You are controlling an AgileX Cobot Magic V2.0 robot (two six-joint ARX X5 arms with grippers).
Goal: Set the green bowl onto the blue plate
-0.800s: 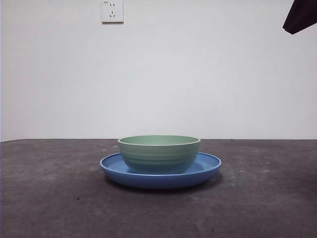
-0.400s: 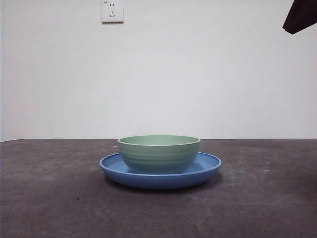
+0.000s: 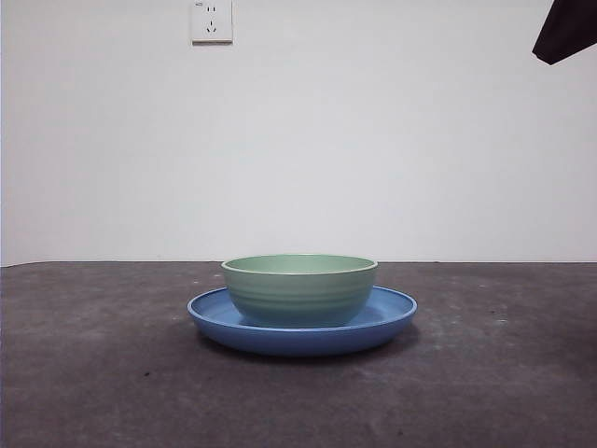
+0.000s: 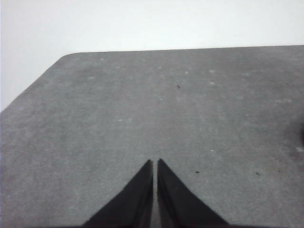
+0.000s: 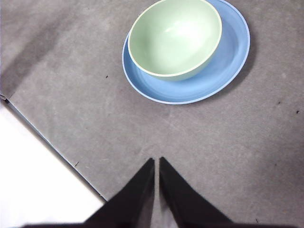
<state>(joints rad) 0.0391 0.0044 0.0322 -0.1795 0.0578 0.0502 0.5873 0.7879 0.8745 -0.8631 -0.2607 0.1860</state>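
Note:
The green bowl (image 3: 299, 289) stands upright inside the blue plate (image 3: 392, 313) at the middle of the table. From the right wrist view the green bowl (image 5: 175, 38) sits on the blue plate (image 5: 228, 61), empty inside. My right gripper (image 5: 156, 160) hangs above the table well apart from them, shut, holding nothing; its arm shows as a black tip (image 3: 565, 30) at the top right corner of the front view. My left gripper (image 4: 155, 162) is shut over bare table, with neither bowl nor plate in its view.
A dark grey table (image 3: 93, 355) carries the plate. Its edge (image 5: 52, 145) runs close to the right gripper, with white floor beyond. A white wall with a socket (image 3: 212, 21) stands behind.

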